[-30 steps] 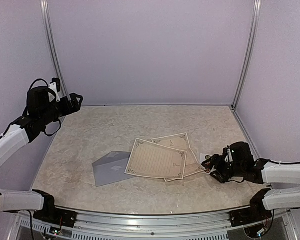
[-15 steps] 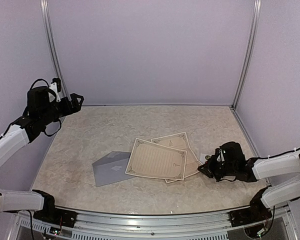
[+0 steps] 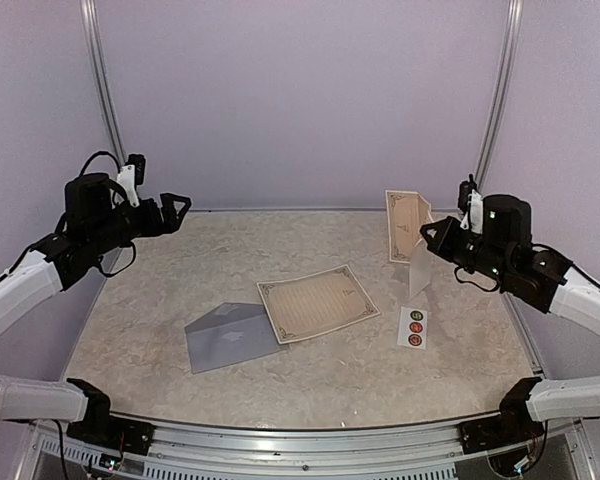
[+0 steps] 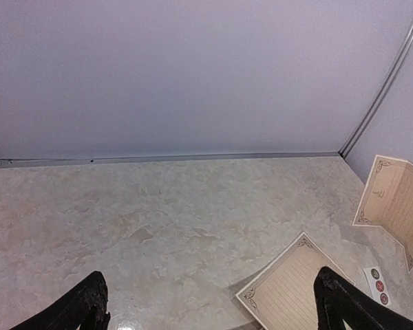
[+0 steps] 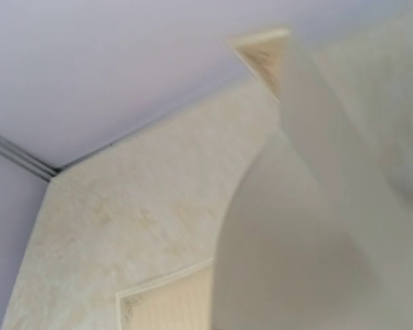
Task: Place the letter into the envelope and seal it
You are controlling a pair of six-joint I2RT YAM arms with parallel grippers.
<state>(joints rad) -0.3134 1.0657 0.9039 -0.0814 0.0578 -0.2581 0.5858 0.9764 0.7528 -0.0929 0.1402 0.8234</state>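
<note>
A cream letter (image 3: 407, 232) with a dark ornate border hangs bent in the air at the back right. My right gripper (image 3: 427, 232) is shut on its edge. In the right wrist view this held letter (image 5: 316, 227) fills the right half and hides the fingers. A second cream sheet (image 3: 315, 302) lies flat mid-table, also seen in the left wrist view (image 4: 289, 295). The grey-blue envelope (image 3: 230, 335) lies flat to its left, one corner under the sheet. My left gripper (image 3: 175, 205) hovers open and empty above the table's left rear, its fingers (image 4: 89, 306) far apart.
A small white strip with round stickers (image 3: 413, 326) lies on the table under the right arm. Lilac walls with metal corner posts (image 3: 488, 110) close the back and both sides. The table's front rail (image 3: 300, 430) runs between the arm bases.
My right gripper has shut on one cream sheet and lifted it from the table up to the back right. The other sheet shifted a little. My left arm edged rightward, still open.
</note>
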